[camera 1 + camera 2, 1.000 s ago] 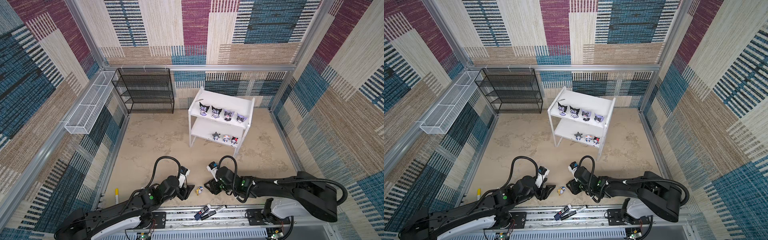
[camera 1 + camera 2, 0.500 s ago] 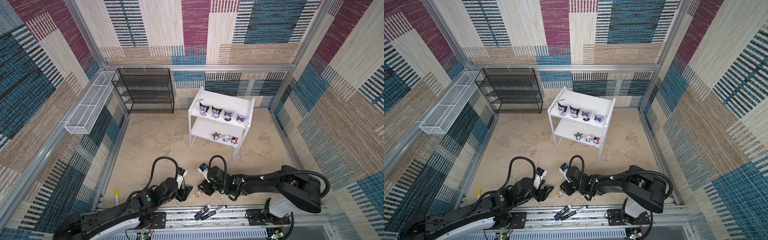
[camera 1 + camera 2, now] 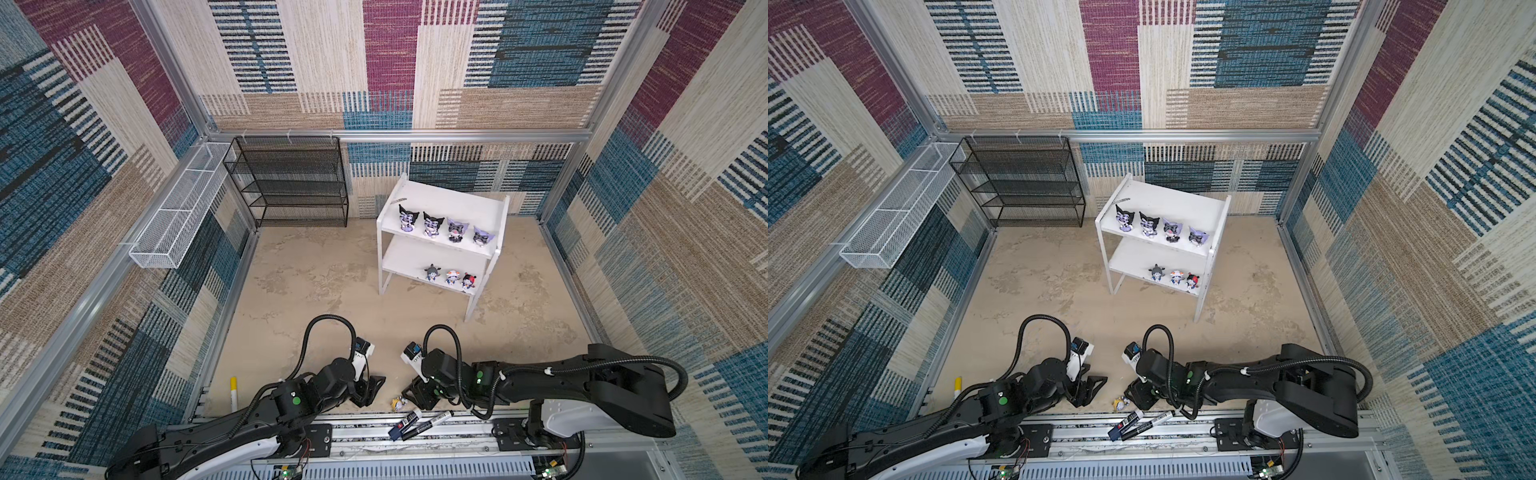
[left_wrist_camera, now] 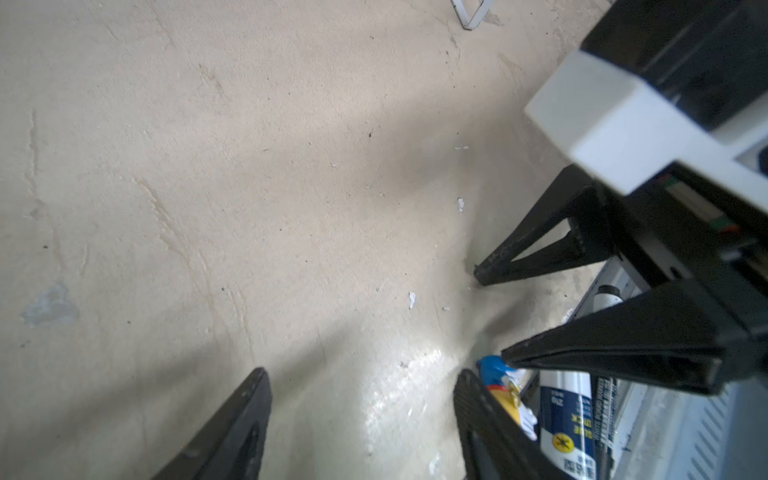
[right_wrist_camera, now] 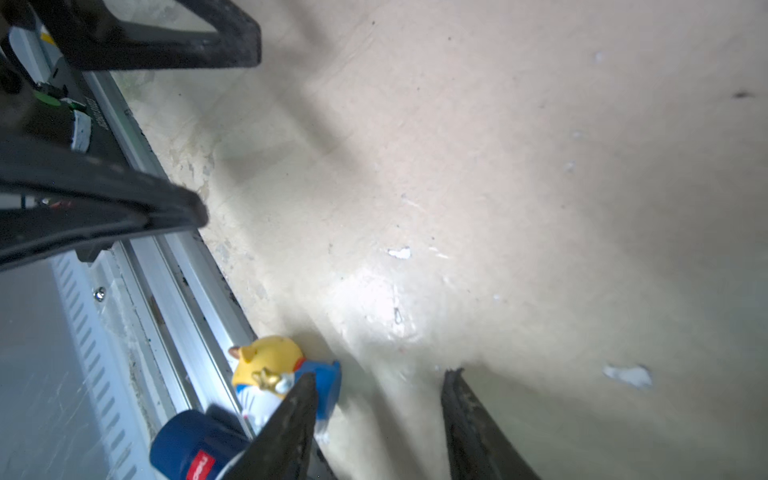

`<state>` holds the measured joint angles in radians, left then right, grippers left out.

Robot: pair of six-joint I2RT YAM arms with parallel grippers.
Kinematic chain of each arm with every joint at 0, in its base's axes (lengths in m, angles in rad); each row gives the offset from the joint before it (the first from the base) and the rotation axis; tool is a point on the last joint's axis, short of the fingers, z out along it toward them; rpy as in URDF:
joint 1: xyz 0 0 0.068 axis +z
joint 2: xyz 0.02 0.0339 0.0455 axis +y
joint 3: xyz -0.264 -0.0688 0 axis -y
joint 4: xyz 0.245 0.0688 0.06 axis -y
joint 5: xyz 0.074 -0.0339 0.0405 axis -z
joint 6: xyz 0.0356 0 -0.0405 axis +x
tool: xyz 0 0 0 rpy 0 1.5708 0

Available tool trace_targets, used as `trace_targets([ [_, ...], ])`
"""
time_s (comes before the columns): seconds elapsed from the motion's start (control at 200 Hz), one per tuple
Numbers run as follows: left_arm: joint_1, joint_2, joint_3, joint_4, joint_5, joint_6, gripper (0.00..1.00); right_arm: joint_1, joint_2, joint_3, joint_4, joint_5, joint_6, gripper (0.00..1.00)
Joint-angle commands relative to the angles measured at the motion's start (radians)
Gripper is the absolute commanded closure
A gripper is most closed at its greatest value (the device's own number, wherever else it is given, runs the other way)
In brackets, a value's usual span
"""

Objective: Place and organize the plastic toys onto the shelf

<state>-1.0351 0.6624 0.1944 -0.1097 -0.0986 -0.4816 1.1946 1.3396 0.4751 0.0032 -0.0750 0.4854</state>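
Observation:
A small yellow-hatted toy (image 3: pixel 398 402) (image 3: pixel 1120 402) lies on its side on the floor against the front rail. My right gripper (image 3: pixel 419 395) (image 5: pixel 379 374) is open just beside it. The toy (image 5: pixel 270 370) sits outside the jaws, partly hidden behind one finger (image 5: pixel 291 419). My left gripper (image 3: pixel 370 390) (image 4: pixel 362 374) is open over bare floor, with the toy (image 4: pixel 500 380) just beyond its finger. The white shelf (image 3: pixel 444 195) (image 3: pixel 1167 199) holds several hooded toys (image 3: pixel 433 224) on its top tier and three small toys (image 3: pixel 452 276) on the lower tier.
A glue stick and a marker pen lie on the front rail right beside the toy, and a yellow-capped marker (image 3: pixel 233 392) lies at the front left. A black wire rack (image 3: pixel 291 183) stands at the back, and a white wire basket (image 3: pixel 174 216) hangs on the left wall.
The right gripper swung left to the toy, then moved toward the front rail with its jaws wider. The toy now lies closer to the front rail. The left gripper drew back slightly.

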Motion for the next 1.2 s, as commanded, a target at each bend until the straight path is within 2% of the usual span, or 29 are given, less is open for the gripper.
trace_targets([
  [0.0,0.001,-0.032,-0.006,-0.019,-0.016,-0.042,0.31,0.002,-0.054,0.009,-0.094,-0.019,-0.059,0.39],
  [0.065,0.001,-0.058,-0.012,-0.028,-0.022,-0.043,0.31,0.004,-0.063,0.036,-0.133,-0.064,-0.082,0.32],
  [0.205,0.001,-0.122,-0.019,-0.062,-0.037,-0.045,0.31,0.006,-0.013,0.108,-0.290,-0.054,-0.077,0.26],
  [0.336,0.001,-0.191,-0.027,-0.091,-0.047,-0.050,0.30,0.026,0.008,0.159,-0.352,-0.082,-0.103,0.20],
  [0.606,0.001,-0.371,-0.050,-0.166,-0.075,-0.054,0.30,0.031,0.190,0.283,-0.459,-0.046,-0.216,0.17],
  [0.877,0.001,-0.546,-0.075,-0.239,-0.095,-0.060,0.29,0.033,0.289,0.385,-0.451,0.015,-0.269,0.18],
  [1.007,0.001,-0.568,-0.074,-0.254,-0.102,-0.059,0.29,0.033,0.345,0.426,-0.428,0.017,-0.301,0.23],
  [1.117,0.001,-0.568,-0.073,-0.255,-0.102,-0.060,0.29,0.032,0.392,0.460,-0.402,0.009,-0.312,0.39],
  [1.197,0.001,-0.569,-0.069,-0.259,-0.101,-0.058,0.29,0.031,0.413,0.476,-0.387,0.002,-0.315,0.47],
])
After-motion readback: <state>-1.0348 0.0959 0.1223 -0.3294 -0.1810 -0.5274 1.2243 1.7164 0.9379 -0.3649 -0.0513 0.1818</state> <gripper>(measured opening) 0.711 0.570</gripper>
